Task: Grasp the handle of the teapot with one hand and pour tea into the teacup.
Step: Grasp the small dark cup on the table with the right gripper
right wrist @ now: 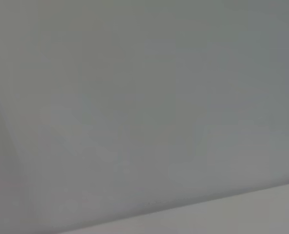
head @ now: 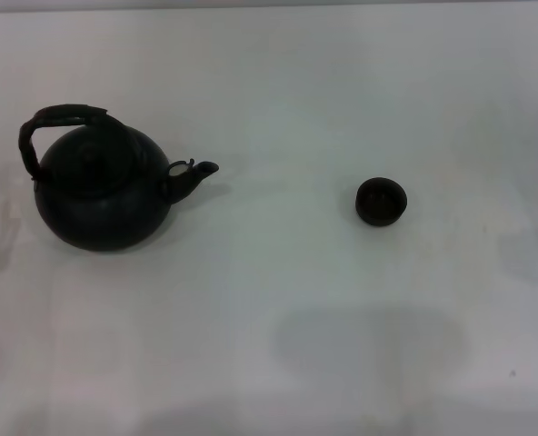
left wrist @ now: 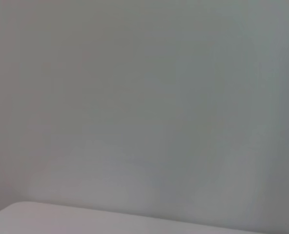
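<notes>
The round matte black teapot (head: 101,195) stands upright on the white table (head: 278,300) at the left of the head view. Its knobbed lid is on and its short spout (head: 196,173) points right, toward the cup. The dark arched handle (head: 55,123) rises over the pot, leaning to the left. The tiny dark teacup (head: 381,201) stands upright right of centre, well apart from the spout. Neither gripper shows in any view. Both wrist views show only a blank pale surface.
The white table fills the head view. A faint grey shadow (head: 369,341) lies on it in front of the cup. A pale edge (left wrist: 110,217) crosses the left wrist view and another pale edge (right wrist: 222,209) crosses the right wrist view.
</notes>
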Tool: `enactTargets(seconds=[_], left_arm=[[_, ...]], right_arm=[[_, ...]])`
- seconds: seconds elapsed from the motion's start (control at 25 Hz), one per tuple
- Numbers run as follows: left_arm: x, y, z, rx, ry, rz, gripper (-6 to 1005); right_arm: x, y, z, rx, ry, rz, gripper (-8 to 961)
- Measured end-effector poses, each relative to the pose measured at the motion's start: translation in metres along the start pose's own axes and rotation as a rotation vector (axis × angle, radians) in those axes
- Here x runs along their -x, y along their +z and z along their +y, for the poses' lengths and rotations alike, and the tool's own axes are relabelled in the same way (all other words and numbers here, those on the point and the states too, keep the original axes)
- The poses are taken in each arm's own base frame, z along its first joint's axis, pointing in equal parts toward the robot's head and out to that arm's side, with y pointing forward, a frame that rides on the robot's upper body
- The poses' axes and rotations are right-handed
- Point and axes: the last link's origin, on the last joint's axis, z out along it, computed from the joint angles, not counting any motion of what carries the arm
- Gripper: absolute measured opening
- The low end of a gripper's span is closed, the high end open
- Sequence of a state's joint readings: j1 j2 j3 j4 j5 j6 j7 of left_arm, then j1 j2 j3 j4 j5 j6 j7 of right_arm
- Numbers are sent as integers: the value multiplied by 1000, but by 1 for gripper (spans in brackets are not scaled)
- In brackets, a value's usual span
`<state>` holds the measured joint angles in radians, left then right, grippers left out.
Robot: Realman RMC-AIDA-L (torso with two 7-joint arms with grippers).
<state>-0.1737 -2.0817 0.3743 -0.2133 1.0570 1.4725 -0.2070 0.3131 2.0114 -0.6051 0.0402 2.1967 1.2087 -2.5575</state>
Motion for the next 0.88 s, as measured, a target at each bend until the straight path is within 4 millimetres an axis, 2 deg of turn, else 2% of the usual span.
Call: enactTargets(seconds=[0.16, 0.36, 0.64, 0.72, 0.76, 0.8, 0.84, 0.88], left_arm=[[0, 1, 0, 2, 0, 1, 859], [-1, 2, 1, 3, 0, 3, 859], [-1, 2, 0, -5, -1, 5, 858], [-1, 2, 0, -5, -1, 5, 858], [-1, 2, -1, -5, -1, 5, 858], [-1, 2, -1, -6, -1, 6, 858], [-1, 2, -1, -7, -1, 6, 858], [-1, 2, -1, -10, -2, 7, 858]], right_arm=[[7, 5, 2, 63, 32, 4, 844], [15, 13, 12, 183, -11, 30, 844], [58, 40, 36, 502, -75, 152, 843], [80, 51, 55, 616, -184, 231, 843], [80, 51, 55, 616, -184, 231, 843], [87, 54, 63, 648, -225, 261, 843], [100, 57, 81, 718, -314, 310, 842], [100, 57, 81, 718, -314, 310, 842]])
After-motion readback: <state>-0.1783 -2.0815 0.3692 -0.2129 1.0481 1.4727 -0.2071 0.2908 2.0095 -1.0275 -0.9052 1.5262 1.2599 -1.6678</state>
